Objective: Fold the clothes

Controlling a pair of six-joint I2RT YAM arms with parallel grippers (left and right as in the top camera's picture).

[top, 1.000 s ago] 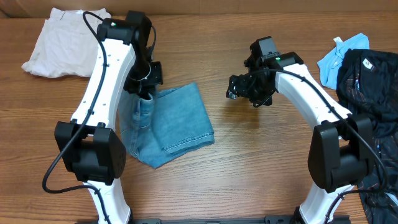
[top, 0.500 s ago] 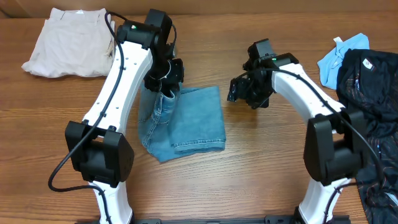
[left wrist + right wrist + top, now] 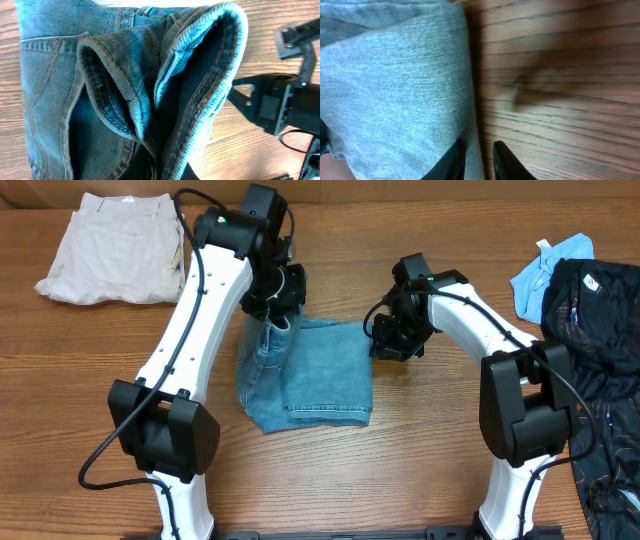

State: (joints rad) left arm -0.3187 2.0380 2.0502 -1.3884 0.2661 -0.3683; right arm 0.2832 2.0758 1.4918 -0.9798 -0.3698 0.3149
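Observation:
The clothes point(image 3: 320, 375), light-blue denim jeans, lie folded in a rough square at the table's middle. My left gripper point(image 3: 276, 315) stands over their far-left corner, shut on a bunched fold of waistband that it holds raised. In the left wrist view the pinched denim point(image 3: 125, 90) fills the frame and hides the fingertips. My right gripper point(image 3: 384, 342) is at the jeans' right edge. Seen from the right wrist, its jaws point(image 3: 479, 156) have narrowed around the denim edge point(image 3: 395, 85), one finger point(image 3: 456, 161) on the cloth and the other on the wood side.
Cream-beige trousers point(image 3: 115, 245) lie at the far left. A heap of black garments point(image 3: 600, 300) with a bright-blue cloth point(image 3: 550, 270) sits at the right edge. The right arm point(image 3: 280, 100) shows beside the jeans in the left wrist view.
The left gripper has dragged the jeans rightward and a little farther back. The right gripper has come left and down to the jeans' right edge, and its jaws have gone from wide to narrow.

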